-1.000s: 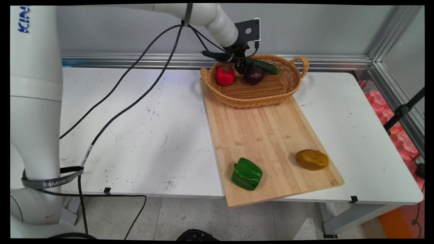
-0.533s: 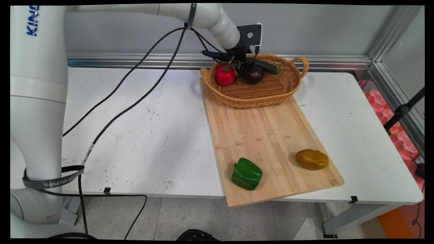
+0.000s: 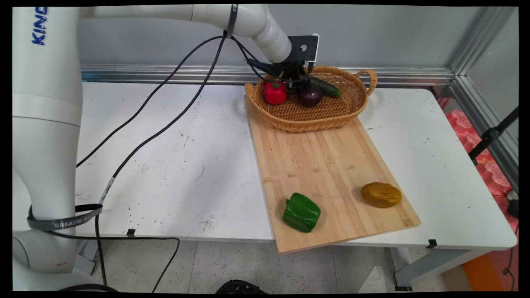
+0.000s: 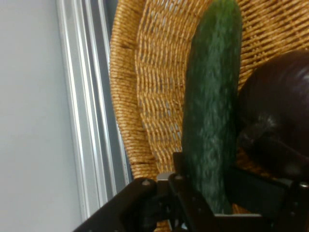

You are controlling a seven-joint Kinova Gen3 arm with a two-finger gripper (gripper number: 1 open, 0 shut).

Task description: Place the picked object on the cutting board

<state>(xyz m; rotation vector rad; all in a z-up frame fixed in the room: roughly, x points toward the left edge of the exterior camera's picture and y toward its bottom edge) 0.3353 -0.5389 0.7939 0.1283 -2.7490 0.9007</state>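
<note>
In the main view, your end effector sat low inside the basket at the far end of the board on the counter. It was at the near end of the cucumber, between the red pepper and the onion. A green pepper and a potato lay well apart at the board's near end.

In the hand view, the cucumber ran straight up from between the fingers, with the onion just beside it. You appeared to have the end effector pinching the cucumber. It rested in the basket, and nothing showed it lifted.
</note>
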